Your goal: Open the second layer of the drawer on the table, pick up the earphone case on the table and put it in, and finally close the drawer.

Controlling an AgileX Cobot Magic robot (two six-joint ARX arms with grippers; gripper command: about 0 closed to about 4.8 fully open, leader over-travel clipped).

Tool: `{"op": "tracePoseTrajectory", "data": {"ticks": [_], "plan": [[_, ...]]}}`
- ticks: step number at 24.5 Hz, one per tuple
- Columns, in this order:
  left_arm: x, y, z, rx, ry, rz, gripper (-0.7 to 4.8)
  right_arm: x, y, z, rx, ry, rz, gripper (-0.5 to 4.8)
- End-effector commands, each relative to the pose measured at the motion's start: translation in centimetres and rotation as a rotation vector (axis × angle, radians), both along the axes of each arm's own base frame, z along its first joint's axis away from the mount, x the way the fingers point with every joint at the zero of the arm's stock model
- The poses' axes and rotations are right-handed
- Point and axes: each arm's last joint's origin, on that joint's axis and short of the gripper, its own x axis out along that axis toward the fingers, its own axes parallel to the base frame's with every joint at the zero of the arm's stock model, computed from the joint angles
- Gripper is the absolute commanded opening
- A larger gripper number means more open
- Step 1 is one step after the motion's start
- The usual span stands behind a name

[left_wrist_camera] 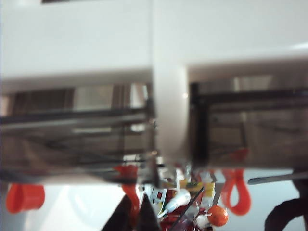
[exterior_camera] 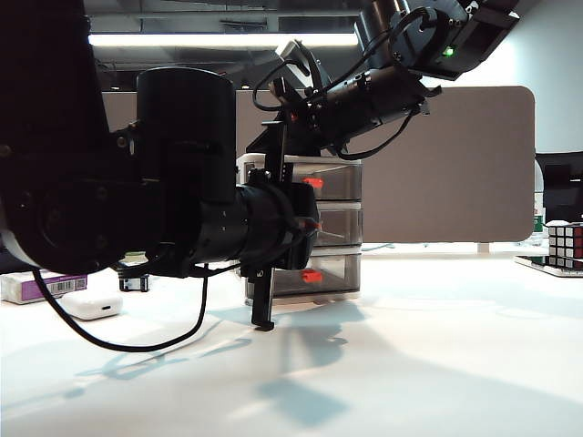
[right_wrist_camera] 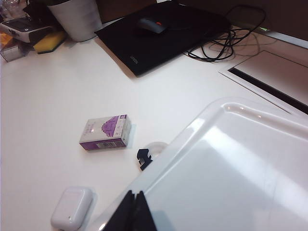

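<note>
The drawer (exterior_camera: 339, 173) stands mid-table, a white frame with three smoky trays and red-orange handles. My left gripper (exterior_camera: 305, 235) reaches in from the left and is shut on the handle (left_wrist_camera: 129, 185) of the second layer (exterior_camera: 339, 223); in the blurred left wrist view the red handle sits between the dark fingers (left_wrist_camera: 144, 216). My right gripper (right_wrist_camera: 136, 204) is shut and empty, resting over the drawer's white top (right_wrist_camera: 231, 168); the exterior view shows this right gripper (exterior_camera: 266, 146) at the top's left edge. The white earphone case (exterior_camera: 91, 303) lies on the table (exterior_camera: 437, 364), left of the drawer, the same earphone case (right_wrist_camera: 72, 208).
A white-and-purple box (right_wrist_camera: 105, 132) and a small black clip (right_wrist_camera: 144, 156) lie near the case. A Rubik's cube (exterior_camera: 565, 244) stands at the far right. Farther off are a black mat with a mouse (right_wrist_camera: 151, 24), cables and a white cup (right_wrist_camera: 77, 17).
</note>
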Motion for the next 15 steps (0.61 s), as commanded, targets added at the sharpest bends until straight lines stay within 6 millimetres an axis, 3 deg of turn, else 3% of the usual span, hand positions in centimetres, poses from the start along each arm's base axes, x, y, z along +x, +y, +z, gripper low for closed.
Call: {"op": "tracePoseTrajectory", "data": {"ticks": [1,9,15], "plan": [[-0.5,-0.6,0.0,0.019,0.022,-0.111,-0.06,-0.2,-0.1,-2.6,-0.063,0.139,-0.019,-0.04],[-2.6,-1.7,-0.4,0.053,0.013,-0.23,-0.06,-0.3,-0.1,-2.7,-0.066,0.147,-0.016,-0.04],[-5.1,0.5,-1.6,0.05,0.023,-0.22,-0.06,-0.3,-0.1,-2.7,-0.067,0.151,-0.017,-0.04]]}}
